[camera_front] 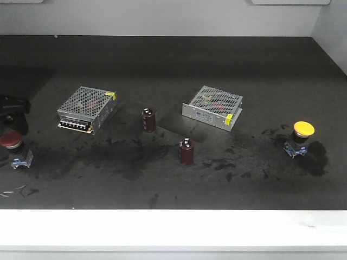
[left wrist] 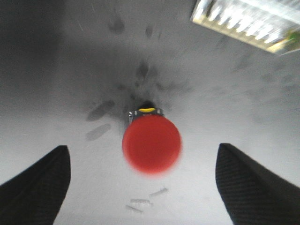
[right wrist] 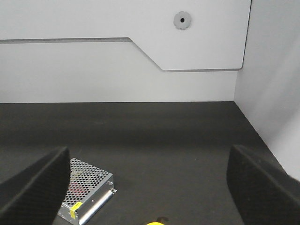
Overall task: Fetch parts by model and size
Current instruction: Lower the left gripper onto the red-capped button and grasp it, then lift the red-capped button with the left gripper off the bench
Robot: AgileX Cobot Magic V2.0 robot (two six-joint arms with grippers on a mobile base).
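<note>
Black desk (camera_front: 162,65), smudged with dark marks. At far left edge: red-capped switch (left wrist: 151,144), standing free. Directly over it, left hand (left wrist: 145,187): fingers spread wide either side of cap, no contact, nothing gripped. At far right: yellow-capped switch (camera_front: 302,130), upright on blue base, well apart from red one. Also spread wide, right hand (right wrist: 147,187): empty, yellow cap just visible at bottom edge of wrist view. Between switches: two perforated metal boxes (camera_front: 87,108) (camera_front: 212,105), two maroon capacitors (camera_front: 148,119) (camera_front: 186,150) upright, apart from both hands.

Bright, even light; red-capped switch (left wrist: 152,144) blurred.
</note>
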